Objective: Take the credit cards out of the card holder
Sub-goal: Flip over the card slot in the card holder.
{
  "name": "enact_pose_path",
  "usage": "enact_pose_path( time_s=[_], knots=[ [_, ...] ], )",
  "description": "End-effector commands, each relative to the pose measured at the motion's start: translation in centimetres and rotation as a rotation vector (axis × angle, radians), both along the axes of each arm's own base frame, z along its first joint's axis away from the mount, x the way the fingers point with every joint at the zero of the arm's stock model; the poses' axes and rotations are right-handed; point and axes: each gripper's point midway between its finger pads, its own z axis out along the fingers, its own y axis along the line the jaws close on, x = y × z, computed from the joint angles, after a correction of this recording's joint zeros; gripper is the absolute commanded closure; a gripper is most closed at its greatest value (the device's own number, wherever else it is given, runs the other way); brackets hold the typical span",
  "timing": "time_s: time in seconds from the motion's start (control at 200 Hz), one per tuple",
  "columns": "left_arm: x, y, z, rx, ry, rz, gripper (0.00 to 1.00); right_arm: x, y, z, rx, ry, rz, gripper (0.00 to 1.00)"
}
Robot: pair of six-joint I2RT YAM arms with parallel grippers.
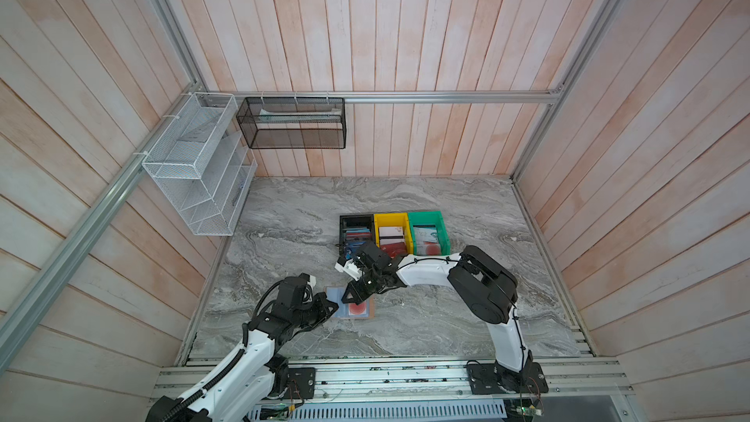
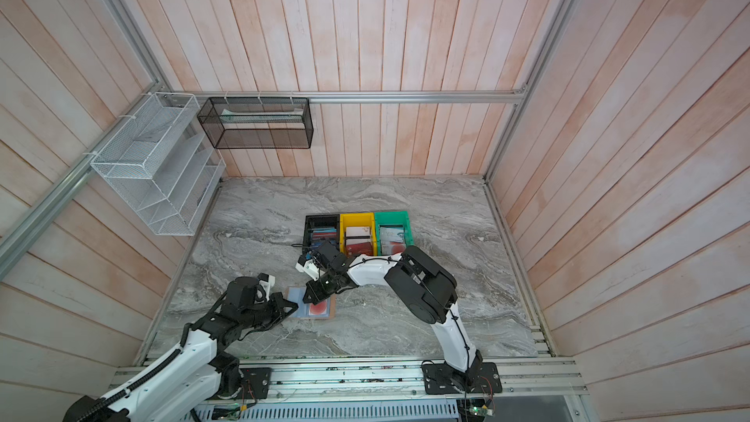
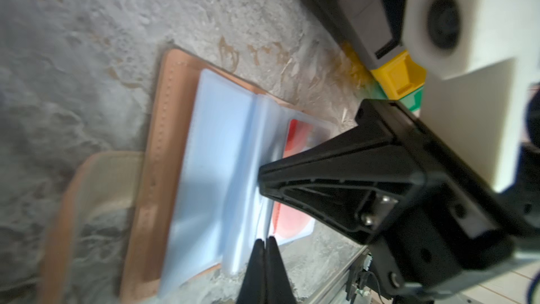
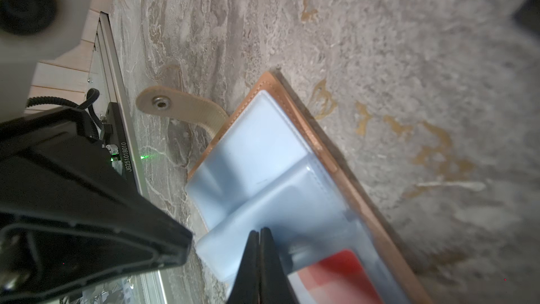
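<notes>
So the flat tan-brown booklet-style card holder (image 3: 159, 141) is lying open on the grey marble-look bench (image 1: 446, 318), toward the front. It's well apart from the row of three plastic bins further back: black bin (image 1: 343, 233), yellow bin (image 1: 391, 217), green bin (image 1: 426, 215), side by side and touching. The holder's pale blue clear plastic sleeves (image 3: 219, 141) face up, and a whitish card with an orange-red circle (image 1: 357, 309) sits inside the sleeve on the page nearer the right arm, so it's not out yet. A tan strap with a metal snap (image 4: 175, 106) flops off the cover's edge onto the bench. Both arms are right down on it. The left hand (image 3: 264, 244) has its black fingers pressed together at the edge of the sleeves near the fold. The right hand (image 4: 259, 233) is closed too, tip down on the sleeve just beside the card. Honestly can't tell if either one has plastic pinched between its fingers.
</notes>
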Motion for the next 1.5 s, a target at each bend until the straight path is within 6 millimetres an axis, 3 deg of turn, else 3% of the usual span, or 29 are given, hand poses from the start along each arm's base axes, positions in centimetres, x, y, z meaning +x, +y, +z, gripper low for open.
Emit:
enact_pose_path(
  time_s=[0.0, 0.285, 0.61, 1.025, 1.19, 1.495],
  knots=[
    [0.6, -0.6, 1.1, -0.038, -0.022, -0.002, 1.0, -0.8, -0.8, -1.9, -0.06, 0.036, 0.004, 1.0],
    [0.7, -1.1, -1.5, -0.011, 0.038, -0.014, 1.0, -0.7, -1.0, -1.3, -0.051, 0.025, -0.006, 1.0],
    [0.1, -0.2, -3.7, 0.057, 0.095, 0.003, 1.0, 0.4, -2.5, 2.6, -0.026, -0.051, -0.048, 1.0],
    [0.1, -0.1, -3.1, 0.06, 0.084, 0.005, 1.0, 0.4, -3.3, -1.0, -0.096, -0.014, -0.043, 1.0],
    [0.5, -0.4, -1.9, 0.044, 0.059, 0.002, 1.0, 0.4, -3.4, -2.0, -0.112, -0.003, -0.045, 1.0],
    [0.9, -0.7, -0.2, 0.018, 0.022, -0.004, 1.0, 0.3, -2.4, -1.7, -0.094, 0.014, -0.029, 1.0]
  ],
)
